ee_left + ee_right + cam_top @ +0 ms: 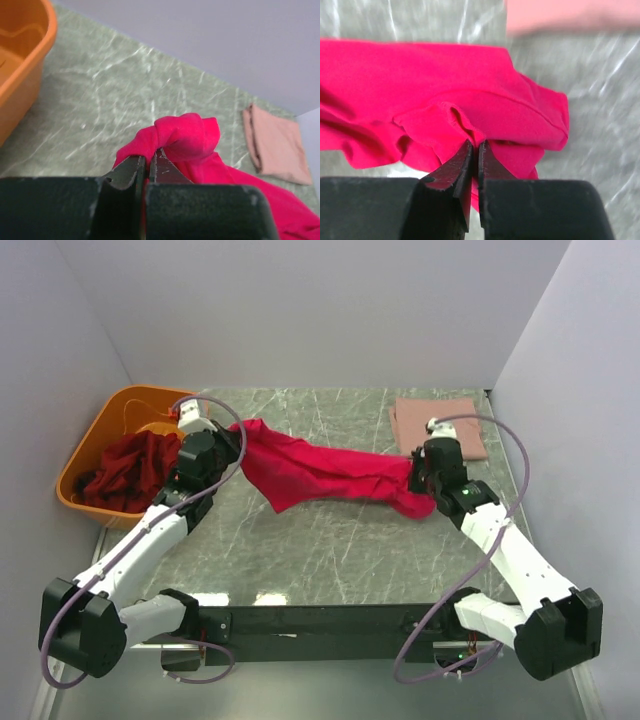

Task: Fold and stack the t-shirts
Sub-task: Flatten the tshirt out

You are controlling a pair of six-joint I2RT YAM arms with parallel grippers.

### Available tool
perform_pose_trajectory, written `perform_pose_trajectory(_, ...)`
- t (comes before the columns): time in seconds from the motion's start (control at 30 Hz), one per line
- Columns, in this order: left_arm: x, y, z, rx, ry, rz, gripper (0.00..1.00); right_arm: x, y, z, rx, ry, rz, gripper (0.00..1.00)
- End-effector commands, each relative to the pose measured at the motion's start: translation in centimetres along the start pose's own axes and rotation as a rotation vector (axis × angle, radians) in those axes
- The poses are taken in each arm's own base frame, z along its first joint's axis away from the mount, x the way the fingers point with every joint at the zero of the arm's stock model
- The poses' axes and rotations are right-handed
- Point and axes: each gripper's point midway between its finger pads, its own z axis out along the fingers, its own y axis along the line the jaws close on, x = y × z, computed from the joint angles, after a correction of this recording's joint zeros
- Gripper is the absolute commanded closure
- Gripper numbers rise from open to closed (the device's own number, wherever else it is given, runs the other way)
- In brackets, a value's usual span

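1. Pale grey walls (300, 310) close in a green marbled table (330, 550) on the left, far and right sides; both arms reach in from the near edge, the left one angled toward the far right, the right one toward the far left.
2. The crimson-pink t-shirt (320, 472) runs across the middle of the table from left to right as a twisted, wrinkled band; it is broader in its left half and narrows toward the right; how much of its middle rests on the table cannot be told.
3. The left tool (148, 162) is clamped on the left end of this shirt; its two fingers press together with almost no gap, and the cloth bunches into a rounded knob just past their tips.
4. The right tool (475, 150) is closed on a hemmed fold at the shirt's right end; the fingers meet over the seam, and a short flap of cloth hangs beyond them on the right.
5. The pale salmon-pink t-shirt (440, 425) lies folded flat near the far right corner of the table; it sits just beyond the right tool and apart from the crimson cloth.
6. The orange tub (135, 400) stands at the far left by the wall; dark maroon-red t-shirts (130, 470) lie crumpled in a heap inside it, reaching up to its near rim; the left wrist is just beside the tub's right side.
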Motion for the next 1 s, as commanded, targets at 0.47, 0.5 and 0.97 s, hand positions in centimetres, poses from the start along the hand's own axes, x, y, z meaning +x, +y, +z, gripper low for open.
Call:
perform_pose_trajectory(0.47,5.0,4.7,2.3,-0.188,0.106,-0.002,0.99,5.0,-1.2,4.2,0.114,0.145,0.094,1.0)
perform_pose_trajectory(0.5,3.9,4.0,2.7,-0.179,0.086,-0.003,1.0,4.1,-1.4,3.9,0.13,0.121,0.099,1.0)
perform_pose_trajectory(0.97,-13.4,-7.7,-9.9,0.324,-0.261,-0.119,0.99,-13.0,-1.1,-16.9,-0.097,-0.589,0.131,1.0)
